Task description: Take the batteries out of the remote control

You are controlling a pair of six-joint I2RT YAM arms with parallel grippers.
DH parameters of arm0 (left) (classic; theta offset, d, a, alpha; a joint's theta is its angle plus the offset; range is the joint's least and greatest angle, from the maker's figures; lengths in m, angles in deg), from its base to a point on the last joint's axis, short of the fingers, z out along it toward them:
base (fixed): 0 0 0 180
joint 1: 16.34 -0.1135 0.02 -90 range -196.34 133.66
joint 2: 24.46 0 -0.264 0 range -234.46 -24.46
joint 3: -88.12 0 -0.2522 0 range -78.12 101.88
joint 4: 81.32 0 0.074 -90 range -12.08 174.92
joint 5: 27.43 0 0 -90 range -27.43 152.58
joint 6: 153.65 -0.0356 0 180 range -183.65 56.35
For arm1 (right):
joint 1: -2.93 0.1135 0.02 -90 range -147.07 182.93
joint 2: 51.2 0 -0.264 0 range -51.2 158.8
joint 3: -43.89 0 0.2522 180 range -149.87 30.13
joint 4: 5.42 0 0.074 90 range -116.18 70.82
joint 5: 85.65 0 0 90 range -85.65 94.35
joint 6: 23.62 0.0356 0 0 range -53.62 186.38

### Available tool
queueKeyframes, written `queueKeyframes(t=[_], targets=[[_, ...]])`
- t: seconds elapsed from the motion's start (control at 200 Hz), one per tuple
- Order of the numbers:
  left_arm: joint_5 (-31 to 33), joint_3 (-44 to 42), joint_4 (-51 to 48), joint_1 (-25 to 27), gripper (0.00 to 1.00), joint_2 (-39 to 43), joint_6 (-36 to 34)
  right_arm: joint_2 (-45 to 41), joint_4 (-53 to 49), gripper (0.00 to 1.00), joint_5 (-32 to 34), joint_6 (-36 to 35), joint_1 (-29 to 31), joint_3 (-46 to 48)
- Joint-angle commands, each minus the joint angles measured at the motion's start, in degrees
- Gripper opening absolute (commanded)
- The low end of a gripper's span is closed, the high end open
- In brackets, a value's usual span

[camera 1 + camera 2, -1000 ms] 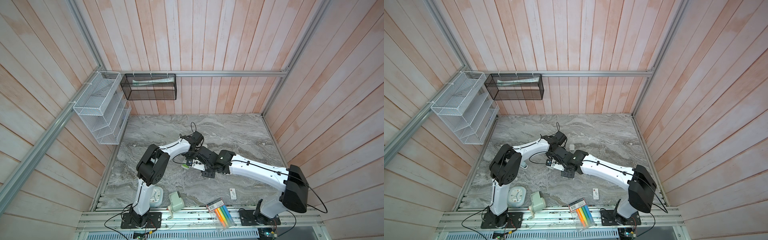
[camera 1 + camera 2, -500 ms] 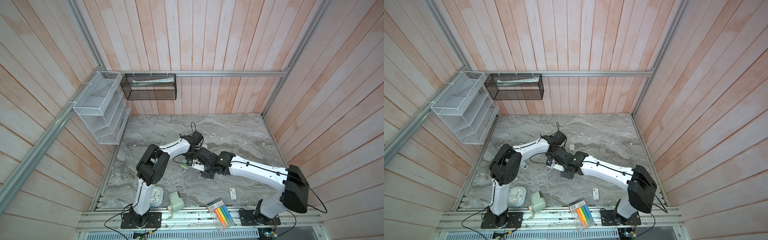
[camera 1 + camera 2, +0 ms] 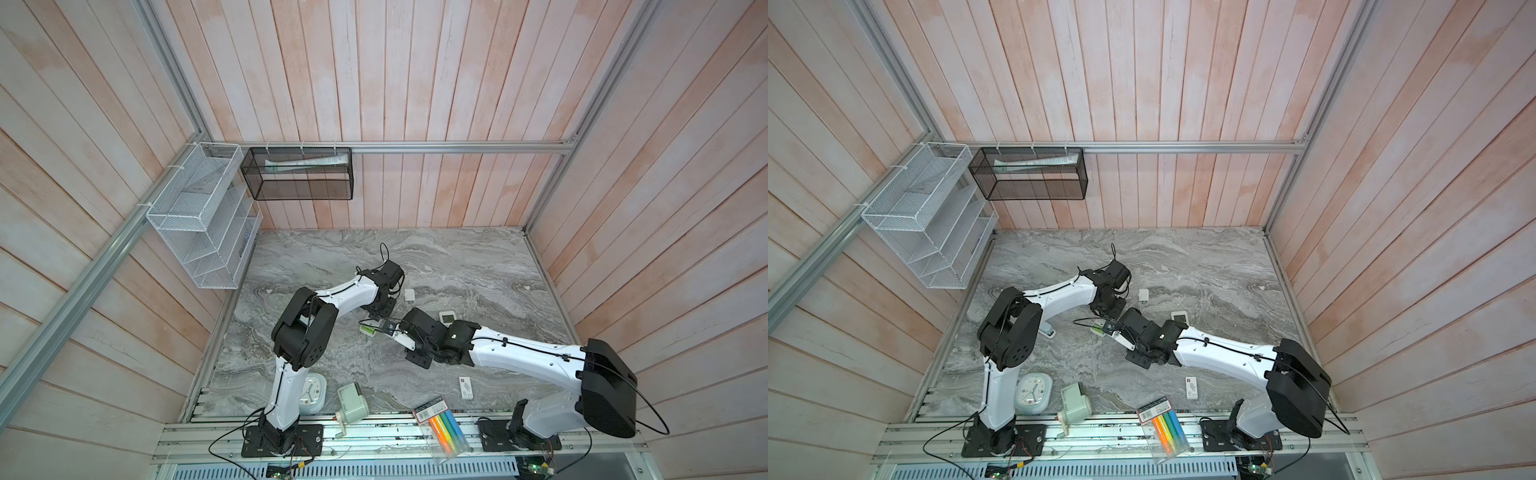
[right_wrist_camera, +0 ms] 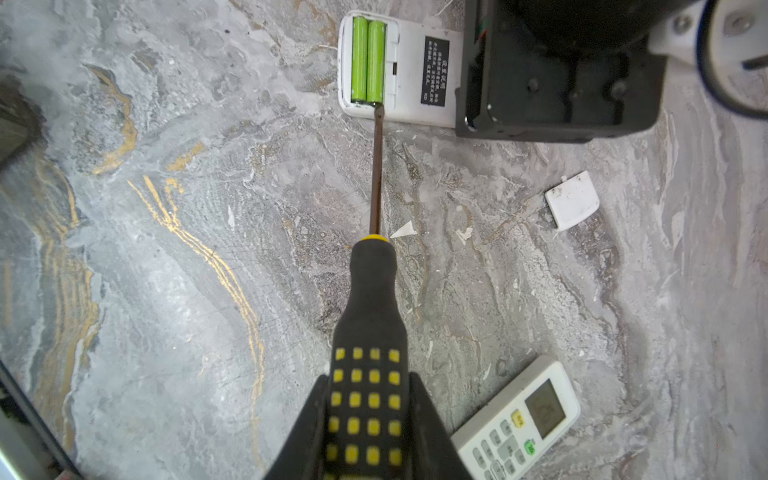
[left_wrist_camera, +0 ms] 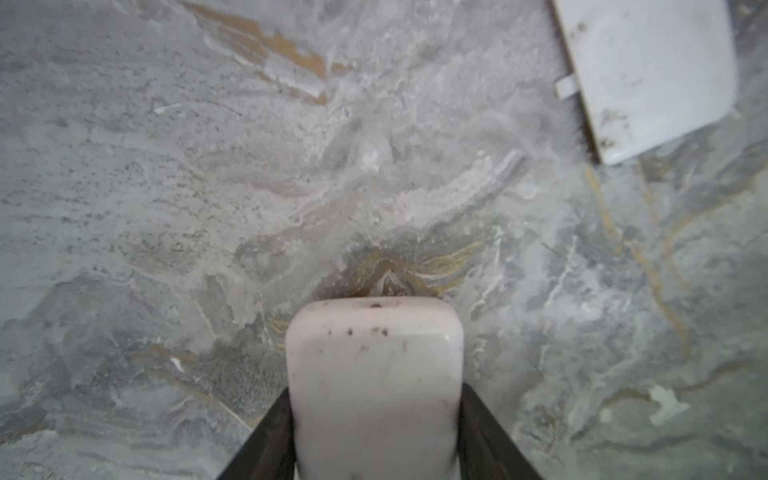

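Batteries (image 4: 368, 60): two green, seated side by side in the open bay of the remote (image 4: 409, 83), near the middle of the surface (image 3: 457, 266); its cover (image 3: 409, 295) lies at 2 o'clock in a top view. Left tool (image 5: 374, 415) clamps the remote's other end. Right tool (image 4: 370, 424) grips the screwdriver (image 4: 377, 166), tip at one battery's end. If you lever too steeply, the tip may skid off, the remote may twist in its clamp, or a freed battery may roll away.

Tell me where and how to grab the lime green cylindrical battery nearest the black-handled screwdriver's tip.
Probably grip the lime green battery at the end by the black-handled screwdriver tip, from above: it lies flat, sunk in the white remote control bay, the second green battery alongside, so its flanks are blocked until that end lifts.
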Motion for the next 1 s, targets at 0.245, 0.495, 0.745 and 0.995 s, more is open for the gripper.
queueKeyframes(t=[0.245,0.495,0.745,0.995], targets=[[-4.37,-2.41,0.11,-0.41,0.54,-5.19,2.19,-0.20,16.90,0.00,-2.10,11.59,1.24,8.58],[-4.11,-2.41,0.07,-1.63,0.54,-5.60,2.71,-3.12,22.46,0.00,0.51,16.89,1.43,14.40],[-4.19,-1.21,-0.35,-2.78,0.54,-6.57,3.76,-5.29,29.22,0.00,2.12,20.30,1.39,20.07],[-3.79,-0.01,-0.95,-3.21,0.54,-7.84,5.09,-6.46,33.02,0.00,3.77,22.67,1.39,23.59]])
